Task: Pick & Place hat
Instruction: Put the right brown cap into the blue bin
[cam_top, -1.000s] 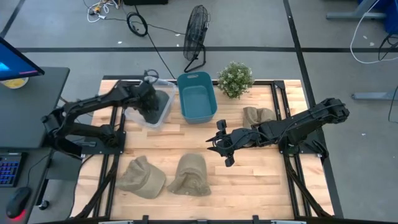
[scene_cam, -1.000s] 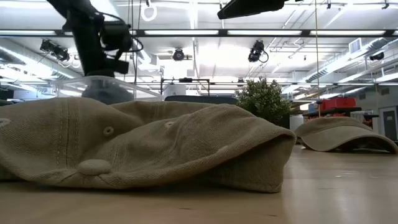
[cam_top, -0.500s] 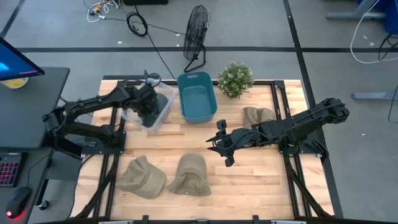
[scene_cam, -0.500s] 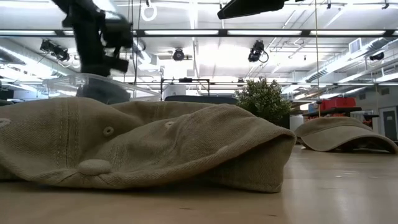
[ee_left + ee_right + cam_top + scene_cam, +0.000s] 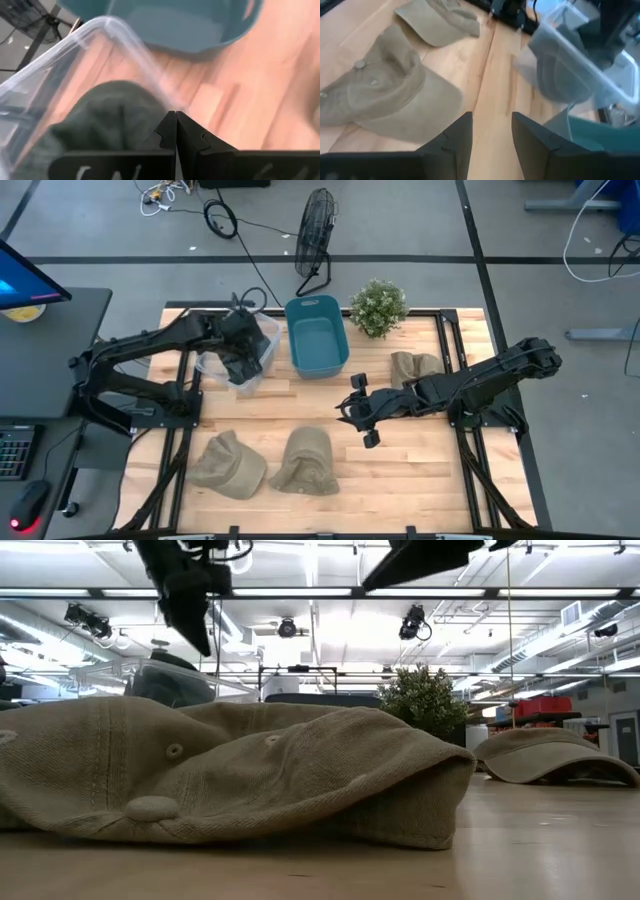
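Note:
A dark grey hat [image 5: 100,115] lies inside the clear plastic bin [image 5: 215,365] at the table's far left; the low view shows it [image 5: 175,680] through the bin wall. My left gripper [image 5: 240,360] [image 5: 175,125] is shut and tilted, its tips at the bin's rim [image 5: 145,65]. Two tan hats [image 5: 228,465] [image 5: 305,462] rest on the near part of the table. A third tan hat [image 5: 415,365] lies at the right. My right gripper [image 5: 358,412] [image 5: 492,135] hovers open over the table's middle, pointing left toward the hats. My left gripper has its shut fingertips [image 5: 170,117] right at the clear bin's rim, coming from above on a slant. Whether they touch the rim, I cannot tell. Nothing shows between the fingers.
A teal bin [image 5: 317,335] stands beside the clear one, and a potted plant [image 5: 378,307] stands at the far edge. Bare wood lies between the right gripper and the near hats. In the low view the nearest tan hat [image 5: 230,770] fills the foreground.
My left gripper has risen out of the clear bin and tipped over to a slant. The dark hat has stayed in the bin.

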Tool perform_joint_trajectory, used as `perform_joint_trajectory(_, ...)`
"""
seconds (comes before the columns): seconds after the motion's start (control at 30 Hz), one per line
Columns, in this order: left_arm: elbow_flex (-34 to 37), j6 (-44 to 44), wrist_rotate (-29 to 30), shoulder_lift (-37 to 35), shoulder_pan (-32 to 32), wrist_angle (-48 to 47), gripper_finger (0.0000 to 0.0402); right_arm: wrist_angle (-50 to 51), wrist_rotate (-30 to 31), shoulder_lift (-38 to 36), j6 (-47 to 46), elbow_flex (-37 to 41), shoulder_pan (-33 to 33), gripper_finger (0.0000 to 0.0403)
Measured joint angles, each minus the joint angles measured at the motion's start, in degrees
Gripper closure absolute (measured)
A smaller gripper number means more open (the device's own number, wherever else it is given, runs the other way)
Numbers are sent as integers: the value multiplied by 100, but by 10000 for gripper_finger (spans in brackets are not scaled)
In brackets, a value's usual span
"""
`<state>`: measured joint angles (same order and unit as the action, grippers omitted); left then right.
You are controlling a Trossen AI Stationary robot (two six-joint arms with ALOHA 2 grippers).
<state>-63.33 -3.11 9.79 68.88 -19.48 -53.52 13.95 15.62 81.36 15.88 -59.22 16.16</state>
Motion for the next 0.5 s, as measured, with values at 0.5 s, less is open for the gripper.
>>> perform_joint_trajectory(0.5,192,-1404,2202,351,2360,1318,399,2305,1737,0,-1410,0,-309,263)
